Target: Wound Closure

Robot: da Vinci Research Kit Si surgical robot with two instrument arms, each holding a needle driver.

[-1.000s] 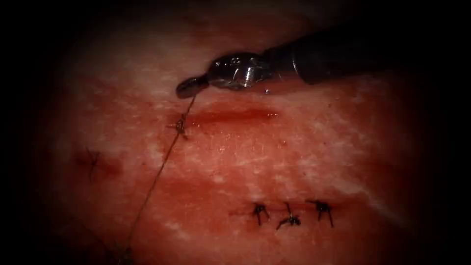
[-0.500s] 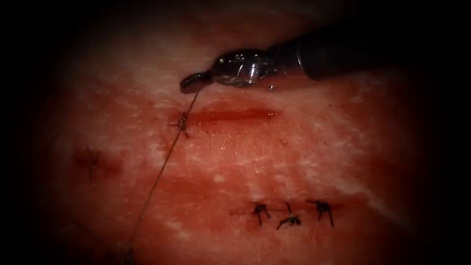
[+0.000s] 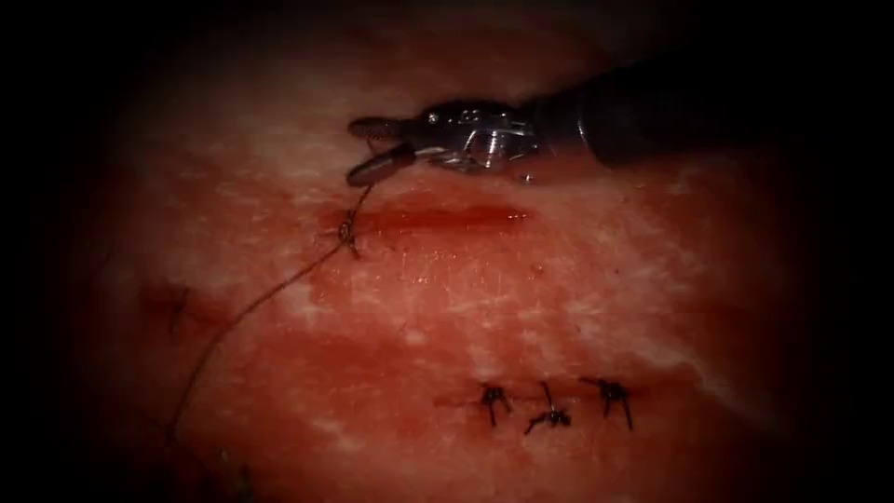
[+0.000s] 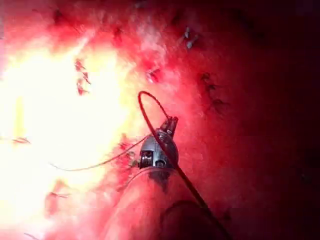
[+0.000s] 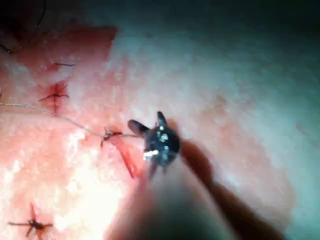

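My right tool [image 3: 371, 149] comes in from the right above the cut [image 3: 438, 219], and its jaws stand open with nothing gripped. A knot [image 3: 346, 230] sits at the cut's left end. Its short end of thread [image 3: 363, 197] rises to just under the lower jaw. The long strand [image 3: 251, 303] curves away slack to the lower left. The right wrist view has the open jaws [image 5: 148, 122] next to the knot [image 5: 107, 133]. My left tool [image 4: 170, 124] has its jaws shut on a dark strand of thread [image 4: 142, 97] that arcs over it.
Three tied stitches [image 3: 549, 410] lie in a row on the tissue below the cut, and another dark stitch [image 3: 173, 307] sits at the left. Red fluid wets the tissue [image 3: 559, 298] around the cut.
My right tool's jaws have opened and let go of the thread's short end. The long strand, taut before, has gone slack and bowed to the left.
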